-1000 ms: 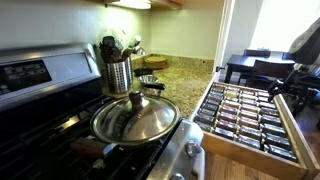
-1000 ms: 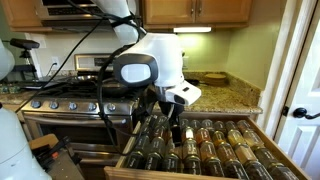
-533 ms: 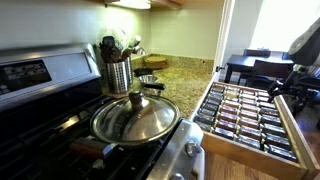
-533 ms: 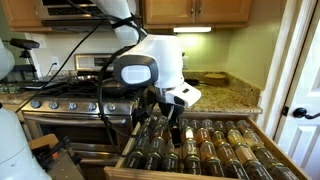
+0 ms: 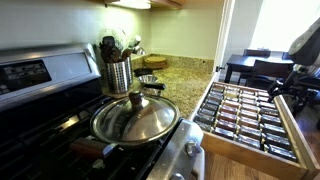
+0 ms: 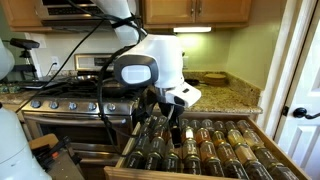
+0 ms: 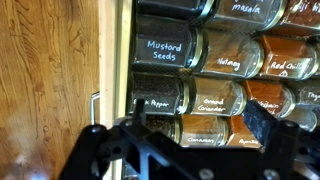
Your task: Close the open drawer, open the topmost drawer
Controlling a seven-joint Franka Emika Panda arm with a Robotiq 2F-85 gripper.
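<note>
Light-wood open drawer (image 5: 243,158) stands pulled out, spice jars (image 7: 165,50) exposed. Gripper (image 6: 166,127) hovers over one end, jaws wide, empty. Best push: square on the front panel, clear of jars.

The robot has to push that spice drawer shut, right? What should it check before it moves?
1. Jaws open and empty: ok; the gripper holds nothing.
2. Gripper above the open drawer: ok, it hangs over the jars near the wooden side.
3. Gripper against the drawer's front, ready to push: not ok.
4. Jars lying flat in rows: ok.
5. Another drawer to open afterwards: cannot tell, none shows.
</note>
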